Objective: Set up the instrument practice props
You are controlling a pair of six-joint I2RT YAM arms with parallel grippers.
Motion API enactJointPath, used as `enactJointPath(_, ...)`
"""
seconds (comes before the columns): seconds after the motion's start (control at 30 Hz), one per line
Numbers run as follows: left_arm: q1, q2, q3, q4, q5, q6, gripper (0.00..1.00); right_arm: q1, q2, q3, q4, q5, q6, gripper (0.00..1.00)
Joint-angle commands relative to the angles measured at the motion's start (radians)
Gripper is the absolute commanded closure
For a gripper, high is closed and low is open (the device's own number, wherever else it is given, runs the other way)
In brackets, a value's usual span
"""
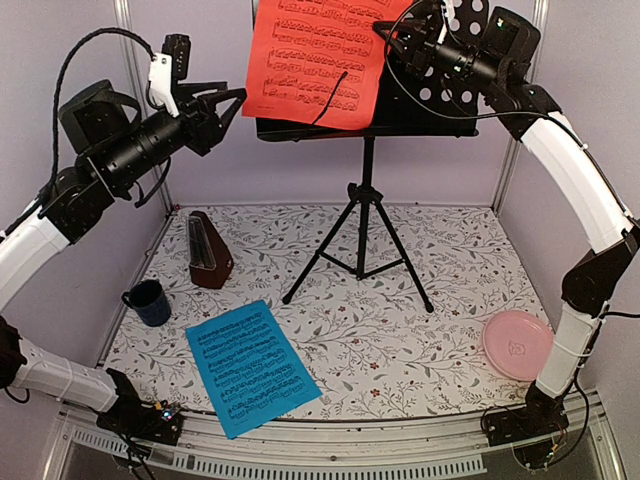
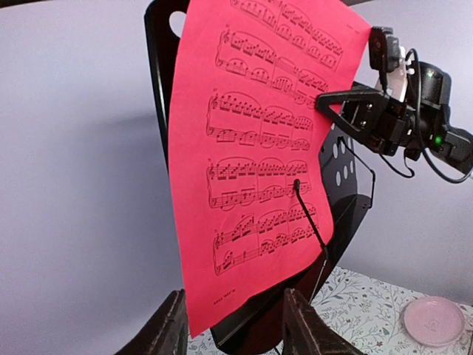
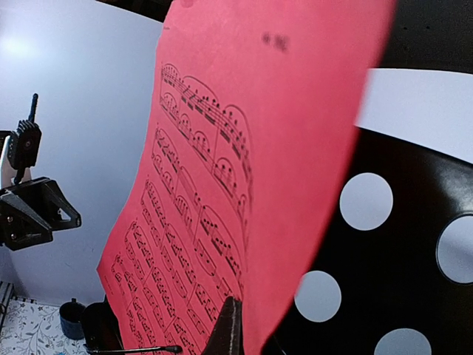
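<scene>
The red sheet (image 1: 318, 60) leans on the desk of the black perforated music stand (image 1: 367, 190), under its wire holder. My right gripper (image 1: 384, 32) is shut on the sheet's upper right edge; in the right wrist view one fingertip (image 3: 229, 325) lies on the printed face (image 3: 222, 185). My left gripper (image 1: 233, 100) hangs open just left of the stand. Its fingers (image 2: 166, 334) straddle the sheet's lower corner (image 2: 203, 314), touching nothing. The cyan sheet (image 1: 251, 366) lies flat at the front left. The brown metronome (image 1: 209, 250) stands upright behind it.
A dark blue mug (image 1: 148, 302) sits by the left wall, next to the metronome. A pink plate (image 1: 517, 344) lies at the front right. The stand's tripod legs (image 1: 400, 262) spread over the middle of the floral table (image 1: 420, 360). Walls close in on three sides.
</scene>
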Motion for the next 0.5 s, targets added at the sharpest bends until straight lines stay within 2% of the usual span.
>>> enactJointPath(0.0, 0.071, 0.036, 0.053, -0.06, 0.116, -0.046, 0.56, 0.007, 0.002, 0.014, 0.022, 0.015, 0.011, 0.97)
enactJointPath(0.3, 0.119, 0.119, 0.141, -0.078, 0.188, -0.061, 0.56, 0.009, 0.003, 0.013, 0.028, 0.013, 0.013, 0.98)
enactJointPath(0.37, 0.121, 0.13, 0.154, -0.08, 0.196, -0.058, 0.6, 0.011, 0.004, 0.013, 0.028, 0.015, 0.012, 0.98)
enactJointPath(0.47, 0.124, 0.141, 0.163, -0.075, 0.214, -0.056, 0.71, 0.01, 0.004, 0.013, 0.03, 0.017, 0.009, 0.98)
